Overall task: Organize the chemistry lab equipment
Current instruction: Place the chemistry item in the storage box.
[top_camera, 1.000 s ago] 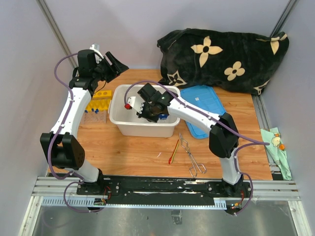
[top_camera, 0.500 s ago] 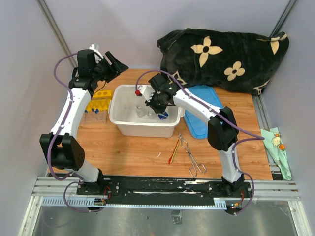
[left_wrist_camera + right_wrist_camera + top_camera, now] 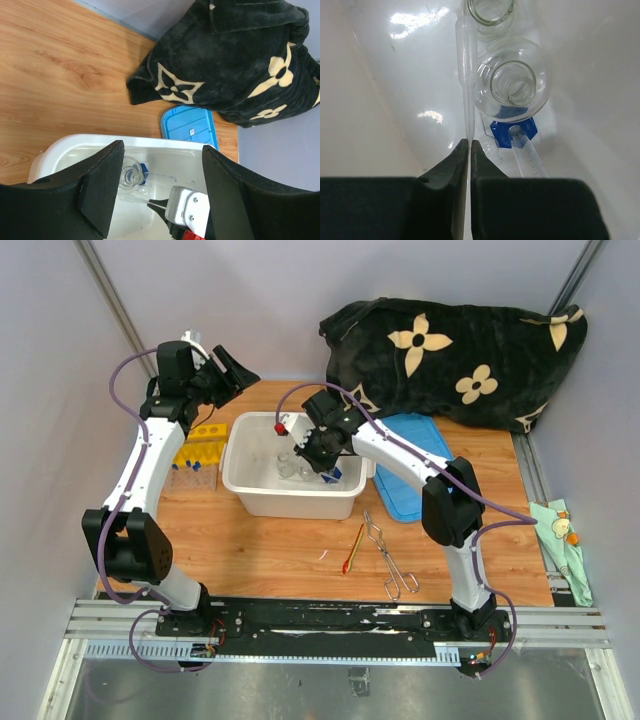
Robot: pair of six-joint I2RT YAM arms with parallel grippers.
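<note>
- Over the last second the right arm's elbow rises, and the right gripper (image 3: 322,452) shifts from the middle of the white tub (image 3: 300,502) toward its upper-right part. We record no further travel in the last half second.
- We find the left arm unchanged. The left gripper (image 3: 228,370) hangs above the tub's upper-left corner with its jaws apart and nothing between them.
- The right gripper's jaws stand together. In the right wrist view the thin stem of a clear pipette (image 3: 466,75) runs straight into the seam between them, so we judge it pinched by its tip.
- We read the shift as moving the pipette within the tub. It is still inside, and sorting the glassware has barely begun.
- Tub contents in the right wrist view: a round glass flask (image 3: 512,87) mouth-up at centre and a second glass vessel (image 3: 490,10) cut off by the upper edge. A blue-footed graduated cylinder (image 3: 527,157) lies with its foot tucked under the flask.
- Outside the tub, the yellow rack (image 3: 203,448) sits just beside its left wall. We cannot tell what the rack holds.
- The tongs (image 3: 385,555) and the red-handled spatula (image 3: 353,548) lie below the tub, near each other.
- The blue lid (image 3: 410,455) lies flat at the tub's right, below the black cloth (image 3: 450,350).
</note>
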